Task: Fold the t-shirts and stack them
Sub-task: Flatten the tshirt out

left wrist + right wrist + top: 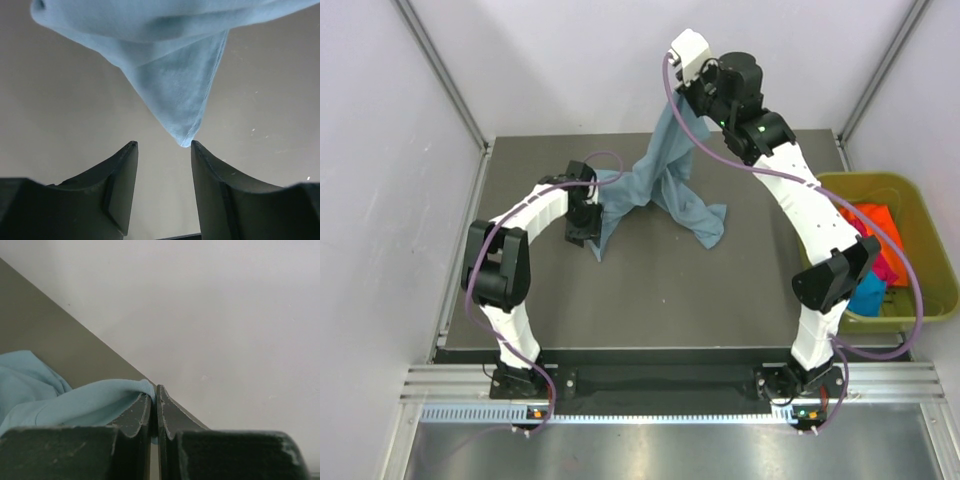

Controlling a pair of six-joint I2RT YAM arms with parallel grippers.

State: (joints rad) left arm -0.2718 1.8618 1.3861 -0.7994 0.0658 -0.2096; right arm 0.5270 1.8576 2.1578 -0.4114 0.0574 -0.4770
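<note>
**Grey-blue tee hoisted on the right, left gripper open at its low corner**

On my overhead feed the dark counter (650, 300) fills the middle of the frame. The grey-blue t-shirt (660, 185) is the biggest thing on it. It rises in a twisted column from centre frame toward the upper middle, and its lower folds spread over the counter. One tail reaches lower left and another bunches to the right of centre.

An olive bin (912, 195) sits at the right edge of the frame, beside the counter. It holds a crumpled orange tee (882, 222) and, below that, a turquoise tee (868, 296). The right arm crosses in front of both.

The right gripper (688, 100) is raised in the upper middle of the overhead view, at the top of the cloth column. Its wrist camera shows the jaws pressed together on a fold of the shirt (75, 402), which trails off to the lower left of that frame.

The left gripper (588, 235) sits left of centre, against the shirt's left tail. Its wrist camera shows the fingers (120, 185) spread moderately wide with nothing between them. A pointed corner of the shirt (170, 95) hangs down from the top of that frame, and its tip ends just above the gap, near the right-hand fingertip.
</note>
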